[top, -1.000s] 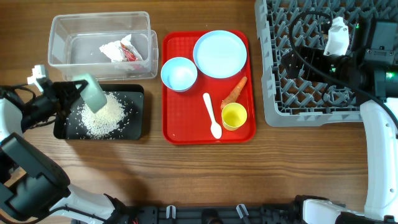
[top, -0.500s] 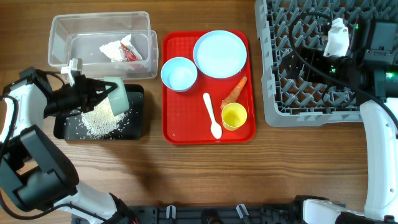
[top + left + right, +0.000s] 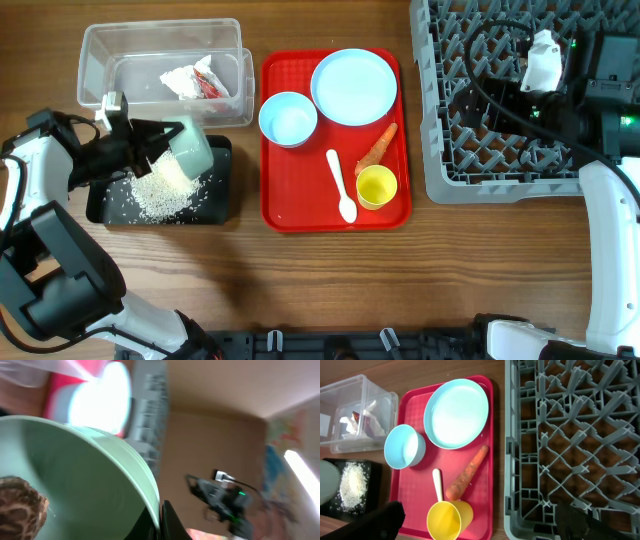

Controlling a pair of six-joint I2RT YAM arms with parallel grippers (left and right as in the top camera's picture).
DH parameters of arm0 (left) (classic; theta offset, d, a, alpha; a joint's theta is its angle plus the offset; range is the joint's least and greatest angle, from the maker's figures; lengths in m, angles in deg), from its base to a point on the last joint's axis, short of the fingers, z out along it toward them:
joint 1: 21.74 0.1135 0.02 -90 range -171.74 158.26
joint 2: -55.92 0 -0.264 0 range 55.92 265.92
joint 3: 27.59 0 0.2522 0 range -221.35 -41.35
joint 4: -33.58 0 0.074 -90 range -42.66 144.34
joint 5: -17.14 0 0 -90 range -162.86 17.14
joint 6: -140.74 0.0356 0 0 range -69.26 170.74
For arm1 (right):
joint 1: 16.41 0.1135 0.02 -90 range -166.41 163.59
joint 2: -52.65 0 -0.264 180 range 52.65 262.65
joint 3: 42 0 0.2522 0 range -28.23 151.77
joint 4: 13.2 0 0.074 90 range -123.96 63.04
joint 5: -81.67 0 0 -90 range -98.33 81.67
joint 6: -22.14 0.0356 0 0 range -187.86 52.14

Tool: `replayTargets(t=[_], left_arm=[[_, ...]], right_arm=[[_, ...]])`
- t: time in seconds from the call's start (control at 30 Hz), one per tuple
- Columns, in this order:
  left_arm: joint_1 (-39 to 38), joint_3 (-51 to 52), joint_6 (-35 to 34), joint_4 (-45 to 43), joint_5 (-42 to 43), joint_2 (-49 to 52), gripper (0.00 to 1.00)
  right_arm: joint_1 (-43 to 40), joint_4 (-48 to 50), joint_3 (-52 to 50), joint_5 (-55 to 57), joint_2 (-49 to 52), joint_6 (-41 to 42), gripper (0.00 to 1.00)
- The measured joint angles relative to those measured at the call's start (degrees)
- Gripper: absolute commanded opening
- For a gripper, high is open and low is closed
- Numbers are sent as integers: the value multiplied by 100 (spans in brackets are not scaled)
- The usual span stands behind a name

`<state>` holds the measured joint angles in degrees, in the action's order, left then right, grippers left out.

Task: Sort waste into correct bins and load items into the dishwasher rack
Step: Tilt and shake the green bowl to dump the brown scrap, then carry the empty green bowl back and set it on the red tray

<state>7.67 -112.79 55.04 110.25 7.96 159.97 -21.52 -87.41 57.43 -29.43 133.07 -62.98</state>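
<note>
Since a brown lump goes in the black tray (image 3: pixel 218 205) beneath them, the left fingers (image 3: pixel 150 143) clamp the mint-green bowl (image 3: pixel 192 148) tilted. The right fingers (image 3: pixel 387 519) stand apart, empty.

Within a second, we see the left gripper (image 3: pixel 165 140) has swung the green bowl (image 3: pixel 192 148) a short way rightward over the black tray (image 3: pixel 218 206), from around its middle to just right of centre, the arm's elbow drawn closer.
</note>
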Motion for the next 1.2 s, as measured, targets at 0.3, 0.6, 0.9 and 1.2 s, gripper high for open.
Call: replayTargets(t=[0.3,0.6,0.9,1.2], left_arm=[[39,0,372,-66,315,0,4],[39,0,468,-85,-247,0,4],[15,0,470,-170,-691,-2,4],[-997,-691,787,-369,-1097,-691,4]], right_arm=[[0,2,0,20,0,-17,100],[0,4,0,20,0,-17,100],[0,9,0,20,0,-17,100],[0,17,0,20,0,-17,100]])
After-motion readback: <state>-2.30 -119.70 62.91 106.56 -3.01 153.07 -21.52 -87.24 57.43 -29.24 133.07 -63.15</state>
